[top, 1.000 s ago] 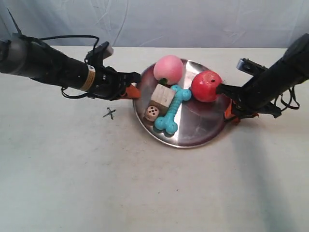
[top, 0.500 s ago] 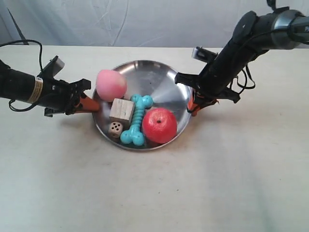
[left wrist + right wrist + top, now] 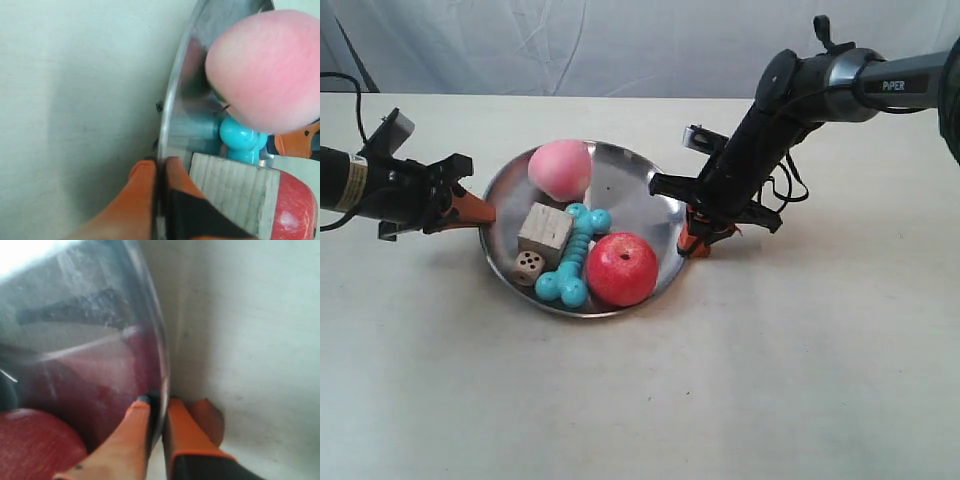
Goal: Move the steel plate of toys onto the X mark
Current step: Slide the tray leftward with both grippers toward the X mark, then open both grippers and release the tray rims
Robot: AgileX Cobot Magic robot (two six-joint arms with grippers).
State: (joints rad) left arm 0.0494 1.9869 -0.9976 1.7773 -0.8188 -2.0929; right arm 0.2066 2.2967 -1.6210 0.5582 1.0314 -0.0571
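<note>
**Both grippers pinch the plate's rim**

The steel plate (image 3: 632,190) is mid-table (image 3: 740,380). The left gripper (image 3: 161,170) and the right gripper (image 3: 156,407) are clamped narrow on opposite rims. Peach (image 3: 560,168), cube (image 3: 545,228), die (image 3: 528,267), bone (image 3: 570,255) and apple (image 3: 620,268) crowd inside.

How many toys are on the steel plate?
5: peach at the far rim, wooden cube in front of it, die by the near rim, turquoise bone mid-plate, apple beside the bone. None seems hidden.
</note>
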